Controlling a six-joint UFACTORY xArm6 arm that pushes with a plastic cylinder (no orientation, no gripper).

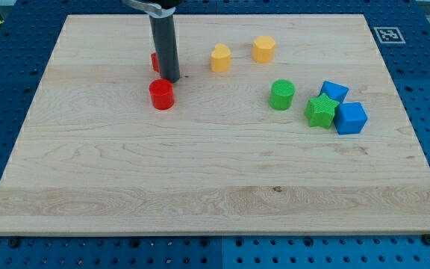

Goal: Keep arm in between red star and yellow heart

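Note:
My tip rests on the board near the view's top left. A red block, likely the red star, is mostly hidden behind the rod, with only a sliver showing at the rod's left. The yellow heart lies to the right of the rod, apart from it. A red cylinder stands just below and left of the tip, very close to it.
A yellow hexagon lies right of the heart. A green cylinder, a green star and two blue blocks cluster at the right. The wooden board sits on a blue pegboard table.

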